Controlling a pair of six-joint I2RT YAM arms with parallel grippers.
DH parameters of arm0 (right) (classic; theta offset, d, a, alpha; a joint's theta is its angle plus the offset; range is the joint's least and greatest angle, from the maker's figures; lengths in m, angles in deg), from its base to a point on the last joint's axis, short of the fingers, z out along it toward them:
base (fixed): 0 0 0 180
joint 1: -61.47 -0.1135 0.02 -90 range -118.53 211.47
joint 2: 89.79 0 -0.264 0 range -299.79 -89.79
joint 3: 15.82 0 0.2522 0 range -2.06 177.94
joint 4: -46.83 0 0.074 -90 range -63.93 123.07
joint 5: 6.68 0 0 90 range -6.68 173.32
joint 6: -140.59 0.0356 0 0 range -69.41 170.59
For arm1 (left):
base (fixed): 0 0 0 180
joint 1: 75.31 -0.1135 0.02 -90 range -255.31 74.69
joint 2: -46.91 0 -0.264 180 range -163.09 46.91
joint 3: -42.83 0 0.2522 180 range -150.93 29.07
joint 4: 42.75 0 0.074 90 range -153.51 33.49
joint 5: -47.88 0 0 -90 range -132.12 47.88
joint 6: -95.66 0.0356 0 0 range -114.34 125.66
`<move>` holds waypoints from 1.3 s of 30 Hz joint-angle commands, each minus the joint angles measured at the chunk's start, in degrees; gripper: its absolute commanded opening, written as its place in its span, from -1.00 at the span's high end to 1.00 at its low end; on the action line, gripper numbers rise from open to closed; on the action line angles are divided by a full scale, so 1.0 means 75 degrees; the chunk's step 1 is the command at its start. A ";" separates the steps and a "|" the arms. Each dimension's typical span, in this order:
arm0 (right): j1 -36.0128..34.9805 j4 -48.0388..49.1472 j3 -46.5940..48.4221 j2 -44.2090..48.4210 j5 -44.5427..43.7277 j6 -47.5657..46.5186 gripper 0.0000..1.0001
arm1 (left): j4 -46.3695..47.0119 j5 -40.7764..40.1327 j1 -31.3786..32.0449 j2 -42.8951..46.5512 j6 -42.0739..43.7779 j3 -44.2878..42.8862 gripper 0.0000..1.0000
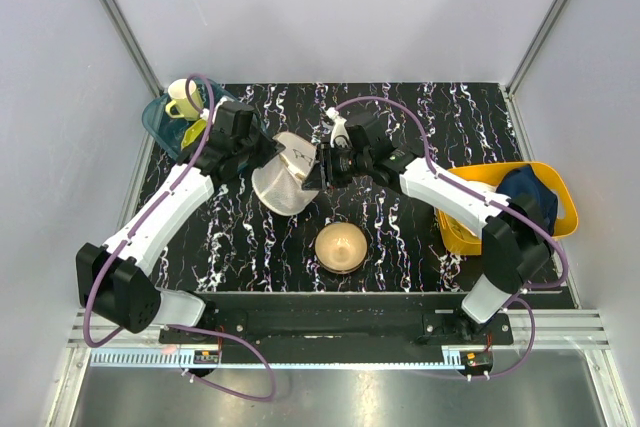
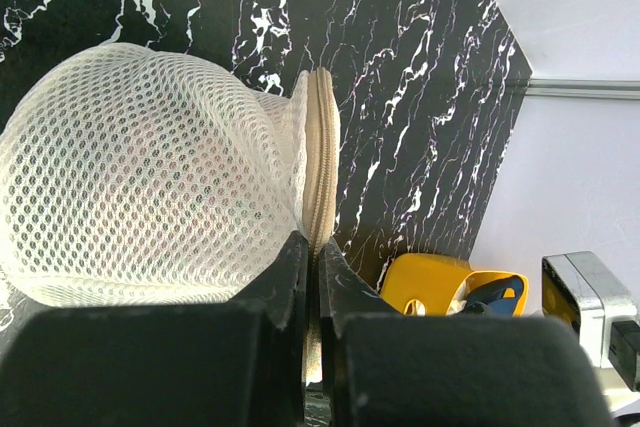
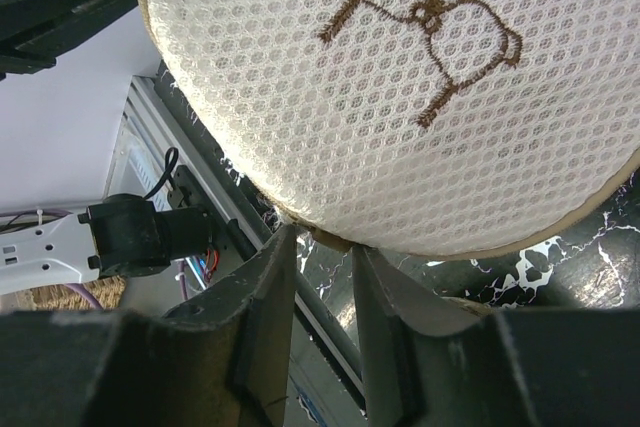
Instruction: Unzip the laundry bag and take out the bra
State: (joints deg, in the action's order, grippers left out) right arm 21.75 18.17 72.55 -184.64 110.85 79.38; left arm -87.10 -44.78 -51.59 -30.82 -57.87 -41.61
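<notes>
The cream-white mesh laundry bag [image 1: 278, 185] is held up above the black marbled table, between my two grippers. My left gripper [image 1: 262, 154] is shut on the bag's beige zip rim [image 2: 322, 147]; its jaws [image 2: 312, 244] pinch the rim with no gap. The bag's mesh body [image 2: 150, 167] bulges to the left of them. My right gripper [image 1: 316, 169] is at the lower edge of the round lid [image 3: 400, 97], which carries the brown bra drawing [image 3: 430, 17]. Its jaws [image 3: 325, 247] stand narrowly apart, with the lid's beige rim between the tips. The bra is hidden.
A bronze bowl [image 1: 341, 246] stands just in front of the bag. A yellow tray [image 1: 470, 232] with a dark blue cloth [image 1: 528, 195] is at the right. A teal tray [image 1: 158, 119] with a cream cup [image 1: 182, 99] sits at the back left.
</notes>
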 commanded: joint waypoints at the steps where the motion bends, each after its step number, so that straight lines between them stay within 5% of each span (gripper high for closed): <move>1: -0.0082 0.0334 0.0178 0.0189 -0.0143 0.0004 0.28 | 0.0540 0.0096 0.0001 0.0287 -0.0096 0.0001 1.00; 8: -0.0082 0.0463 0.0048 0.0365 -0.0307 0.0074 0.49 | 0.0586 0.0108 0.0001 0.0322 -0.0120 0.0107 1.00; 13: -0.0082 0.0486 0.0013 0.0400 -0.0342 0.0098 1.00 | 0.0598 0.0143 0.0001 0.0310 -0.0085 0.0072 1.00; 26: -0.0071 0.0229 -0.0830 0.0845 -0.0647 -0.0101 1.00 | 0.0552 0.0271 -0.0011 -0.0041 0.0500 -0.0349 1.00; 39: -0.0012 -0.0030 -0.1839 0.1373 -0.1760 -0.0265 1.00 | 0.0235 0.1570 -0.0023 -0.2381 0.2188 -0.2515 1.00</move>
State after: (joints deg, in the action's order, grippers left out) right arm 21.68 19.57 59.04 -178.06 101.71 78.66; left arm -88.80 -37.67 -51.39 -43.87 -47.38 -52.05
